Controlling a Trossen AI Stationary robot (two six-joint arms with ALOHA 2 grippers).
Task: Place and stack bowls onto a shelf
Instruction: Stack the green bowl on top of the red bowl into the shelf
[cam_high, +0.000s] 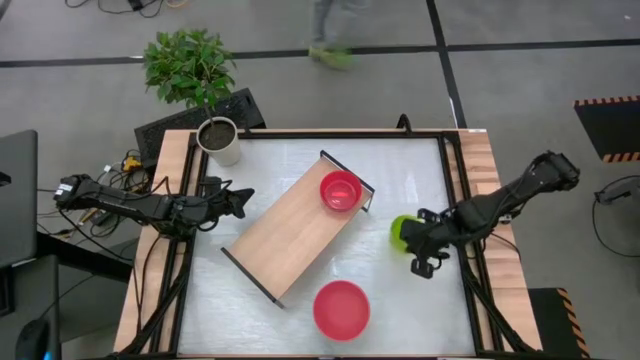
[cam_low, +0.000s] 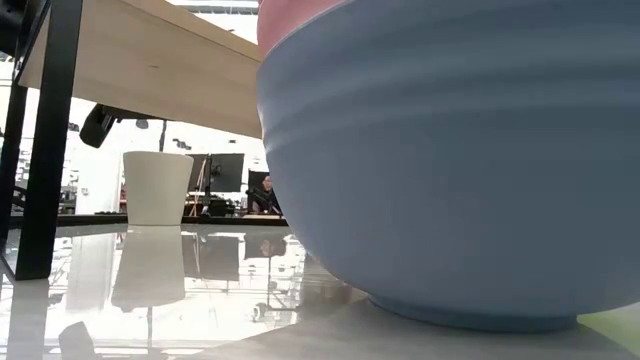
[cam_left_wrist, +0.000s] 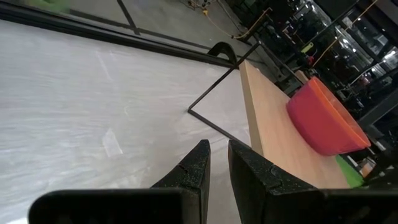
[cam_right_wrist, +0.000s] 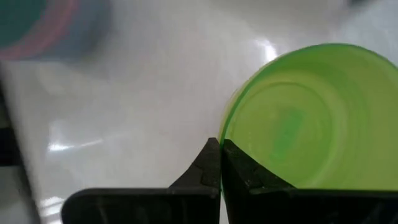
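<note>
Three bowl spots show from above, all round, smooth plastic: a small red bowl (cam_high: 340, 190) sitting on the shelf (cam_high: 290, 235) near its far end, a larger red bowl (cam_high: 341, 309) on the white tabletop (cam_high: 280, 160) just off the shelf's near end, and a small yellow-green bowl (cam_high: 402, 229) in my right pincer (cam_high: 424, 243), to the right of the shelf. My right fingers are clenched on that bowl's thin rim (cam_right_wrist: 225, 134), the glossy green wall curving away beside them. From table height the larger bowl reads as a nested stack, pink inside a blue ribbed one (cam_low: 450, 160). One shelf: a long, pale wooden board with thin black metal end frames, lying diagonally. One white plant pot (cam_high: 219, 141) of soil stands at the far left corner. My left pincer (cam_high: 240, 199) hovers at the shelf's left, fingers (cam_left_wrist: 186, 177) nearly together, grasping nothing.
</note>
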